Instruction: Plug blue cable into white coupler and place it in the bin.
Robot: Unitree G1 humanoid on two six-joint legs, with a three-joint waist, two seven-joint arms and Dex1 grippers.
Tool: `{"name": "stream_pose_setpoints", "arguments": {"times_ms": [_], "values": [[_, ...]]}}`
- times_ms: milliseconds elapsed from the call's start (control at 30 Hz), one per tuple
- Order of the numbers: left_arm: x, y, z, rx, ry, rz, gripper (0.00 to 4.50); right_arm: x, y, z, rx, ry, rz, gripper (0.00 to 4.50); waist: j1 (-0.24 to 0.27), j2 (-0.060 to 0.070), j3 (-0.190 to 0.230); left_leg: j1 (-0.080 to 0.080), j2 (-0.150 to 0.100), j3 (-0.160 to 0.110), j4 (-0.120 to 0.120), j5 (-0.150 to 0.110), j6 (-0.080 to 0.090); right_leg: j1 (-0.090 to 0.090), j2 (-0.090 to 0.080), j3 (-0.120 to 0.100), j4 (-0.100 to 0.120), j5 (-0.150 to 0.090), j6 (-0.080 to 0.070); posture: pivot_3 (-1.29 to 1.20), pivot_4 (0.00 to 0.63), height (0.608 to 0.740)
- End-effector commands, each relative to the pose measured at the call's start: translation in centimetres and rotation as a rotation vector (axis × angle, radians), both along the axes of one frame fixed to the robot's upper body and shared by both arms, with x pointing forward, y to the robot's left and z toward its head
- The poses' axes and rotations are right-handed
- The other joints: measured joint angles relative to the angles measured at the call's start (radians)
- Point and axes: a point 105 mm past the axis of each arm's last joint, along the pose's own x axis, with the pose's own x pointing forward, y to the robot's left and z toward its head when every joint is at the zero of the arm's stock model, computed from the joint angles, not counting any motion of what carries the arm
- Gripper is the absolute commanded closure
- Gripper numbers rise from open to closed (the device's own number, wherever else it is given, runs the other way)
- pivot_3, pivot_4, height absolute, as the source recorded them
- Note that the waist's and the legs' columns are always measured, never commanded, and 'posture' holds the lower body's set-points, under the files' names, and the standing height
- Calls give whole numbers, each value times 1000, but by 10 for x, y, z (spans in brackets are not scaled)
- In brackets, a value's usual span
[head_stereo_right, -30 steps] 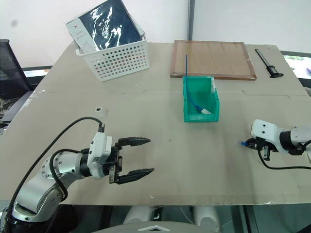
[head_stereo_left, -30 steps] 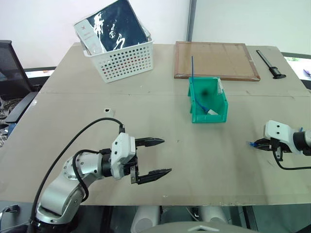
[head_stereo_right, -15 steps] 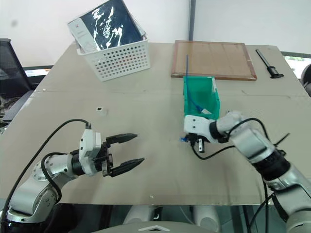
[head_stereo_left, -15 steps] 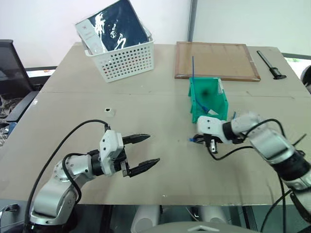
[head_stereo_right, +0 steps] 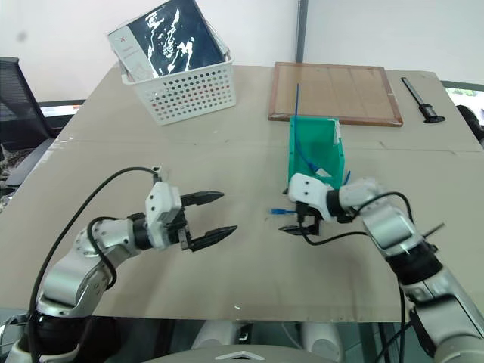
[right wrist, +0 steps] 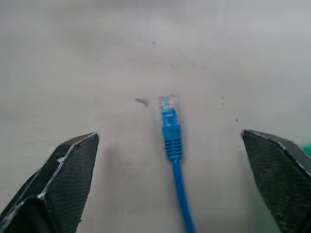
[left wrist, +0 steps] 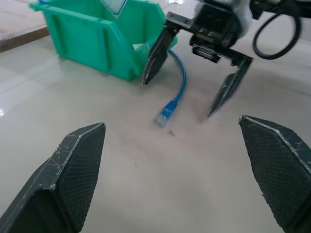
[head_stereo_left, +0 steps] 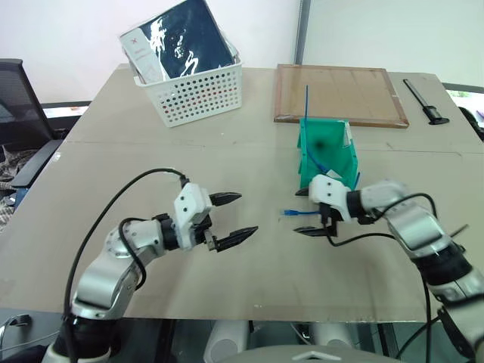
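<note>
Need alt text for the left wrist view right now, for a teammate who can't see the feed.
The blue cable lies loose on the table, plug end toward the camera, between the spread fingers of the open right end effector. The green bin stands just behind it.

The blue cable [right wrist: 173,160] runs off the lower edge of the right wrist view, its far end unseen.
</note>
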Motion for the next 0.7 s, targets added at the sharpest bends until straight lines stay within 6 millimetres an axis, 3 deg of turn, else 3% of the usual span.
{"name": "stream_pose_setpoints", "arguments": {"times_ms": [33,267,633,700], "values": [[13,-10,-2,51,-2,-33,0,-20,-38,22,93,-71,-85,84,6,0,0,0,-1,1,0,0,0,0,0,-2,0,0,0,0,150,738],[36,-31,-22,169,10,-146,0,-62,-87,18,143,-124,-351,84,-14,0,-1,2,1,4,0,0,0,0,2,0,1,0,0,0,150,738],[60,-57,-47,261,-11,-264,0,-100,-104,9,125,-112,-568,84,-17,-1,-1,3,1,5,2,0,0,2,4,3,1,0,0,0,150,738],[62,-61,-53,272,-13,-279,529,-105,-105,9,118,-108,-586,0,-15,-1,-1,2,1,5,2,0,0,2,4,3,1,0,0,0,150,738]]}}
